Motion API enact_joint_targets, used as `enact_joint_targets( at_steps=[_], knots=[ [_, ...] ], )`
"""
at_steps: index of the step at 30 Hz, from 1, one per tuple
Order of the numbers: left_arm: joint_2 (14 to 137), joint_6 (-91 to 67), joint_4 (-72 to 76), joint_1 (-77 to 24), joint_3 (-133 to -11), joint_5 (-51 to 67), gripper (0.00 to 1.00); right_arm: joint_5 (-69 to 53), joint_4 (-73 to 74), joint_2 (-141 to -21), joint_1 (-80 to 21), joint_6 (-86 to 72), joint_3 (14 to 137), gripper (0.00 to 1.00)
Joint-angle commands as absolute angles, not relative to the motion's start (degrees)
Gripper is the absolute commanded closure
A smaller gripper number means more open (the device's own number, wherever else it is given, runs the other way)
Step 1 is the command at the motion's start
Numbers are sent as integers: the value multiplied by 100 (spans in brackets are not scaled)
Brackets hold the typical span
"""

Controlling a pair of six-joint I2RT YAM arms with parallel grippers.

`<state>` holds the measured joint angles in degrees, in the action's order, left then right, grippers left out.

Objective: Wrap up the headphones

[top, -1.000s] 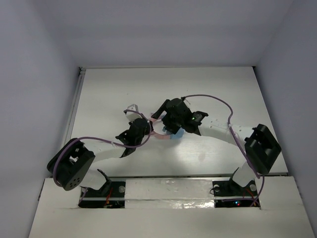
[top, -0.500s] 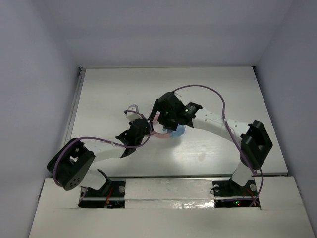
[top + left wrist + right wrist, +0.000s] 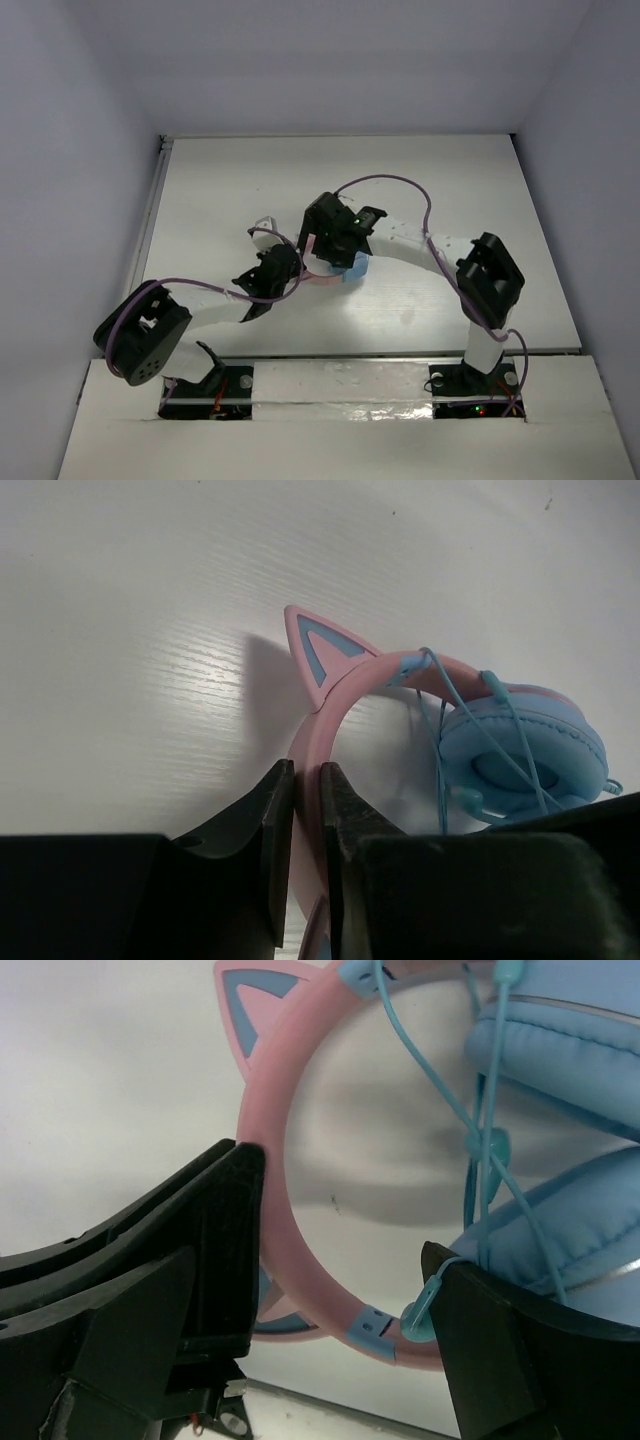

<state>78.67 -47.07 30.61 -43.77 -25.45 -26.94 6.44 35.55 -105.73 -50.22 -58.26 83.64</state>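
- Left jaws: pinched together on the pink headband (image 3: 345, 695), with the band squeezed between both fingers (image 3: 270, 830) just below a cat ear (image 3: 318, 645).
- Right jaws: spread wide and gripping nothing. One finger (image 3: 225, 1220) touches the headband's outer edge, and the other sits just beside the lower ear cup (image 3: 580, 1220).
- Between the right jaws are the headband's arc and the thin blue cable (image 3: 490, 1145), which runs loosely across the ear cups.
- The headphones (image 3: 352, 268) are held tilted over the white surface (image 3: 220, 190), roughly in its middle, with the two blue cups close together.
- From above, both arms meet over them, the left arm from the near left and the right arm from the right, with purple cables (image 3: 385, 180) looping along each.
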Motion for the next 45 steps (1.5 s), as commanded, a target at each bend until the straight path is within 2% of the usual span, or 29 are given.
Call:
enact_joint_targets(
  at_steps=[1, 2, 3, 4, 5, 6, 7, 8, 10, 12, 14, 17, 18, 19, 22, 25, 28, 30, 33, 34, 35, 36, 37, 38, 45],
  knots=[
    [7445, -4886, 3691, -4430, -2584, -2777, 100, 847, 3121, -10363, -5414, -5748, 8290, 0],
    [7340, -4913, 3665, -4430, -2567, -2803, 100, 400, 3581, -10763, -5318, -5609, 8680, 0],
    [7252, -4930, 3665, -4430, -2540, -2882, 100, 570, 4395, -10836, -5317, -5486, 9032, 0],
    [7181, -4905, 3674, -4430, -2488, -2918, 100, 650, 4081, -10654, -5317, -5650, 9009, 0],
    [7085, -4922, 3665, -4430, -2470, -3014, 100, 120, 3034, -9965, -5239, -5869, 8217, 0],
    [7049, -4931, 3665, -4430, -2461, -3041, 100, -225, 2823, -9758, -5177, -6062, 7983, 0],
    [7014, -4922, 3674, -4430, -2470, -3041, 100, -333, 2961, -9712, -5177, -6056, 8059, 0],
    [6988, -4904, 3639, -4430, -2496, -3050, 100, -299, 3275, -9755, -5177, -5890, 8730, 0],
    [6917, -4904, 3621, -4430, -2453, -3094, 100, 270, 3858, -9608, -5177, -5722, 9087, 0],
    [6803, -4904, 3525, -4430, -2470, -3111, 100, 413, 3396, -8969, -5177, -5757, 8443, 0],
    [6602, -4904, 3498, -4430, -2444, -3146, 100, 457, 3436, -8859, -5124, -5897, 8183, 0],
    [6417, -4992, 3559, -4430, -2478, -3155, 100, 614, 3191, -9297, -5124, -5871, 8279, 0],
    [6390, -4983, 3603, -4430, -2505, -3060, 100, 1181, 3521, -9482, -5124, -5854, 8479, 0],
    [6381, -4975, 3577, -4430, -2583, -3024, 100, 1343, 3716, -9788, -5124, -5845, 9003, 0],
    [6276, -4957, 3507, -4430, -2558, -3111, 100, 1485, 3472, -10009, -5124, -5582, 9515, 0],
    [6284, -4922, 3428, -4430, -2645, -3041, 100, 1740, 4593, -10555, -5176, -5529, 10247, 0],
    [6170, -4826, 3410, -4430, -2628, -3032, 100, 1565, 3028, -9366, -5177, -5729, 8331, 1],
    [6126, -4799, 3314, -4430, -2611, -3050, 100, 1773, 2725, -9091, -5177, -5722, 8193, 2],
    [6012, -4746, 3165, -4430, -2558, -3041, 100, 2440, 3294, -8808, -5177, -5537, 8533, 7],
    [5968, -4737, 3138, -4430, -2497, -3032, 100, 2548, 3270, -8659, -5177, -5520, 8491, 15],
    [5855, -4729, 3129, -4430, -2461, -3050, 100, 2592, 3174, -8483, -5177, -5467, 8377, 28],
    [5793, -4676, 3007, -4430, -2444, -3076, 100, 2654, 2886, -8264, -5177, -5441, 8037, 47],
    [5740, -4641, 2945, -4430, -2452, -3085, 100, 2689, 2709, -7809, -5177, -5432, 7833, 80],
    [5600, -4580, 2875, -4430, -2452, -3076, 100, 2707, 2559, -7579, -5177, -5327, 7622, 99],
    [5002, -4034, 1295, -4430, -2707, -2839, 100, 2233, 2232, -5908, -5177, -4773, 5908, 100]
  ],
)
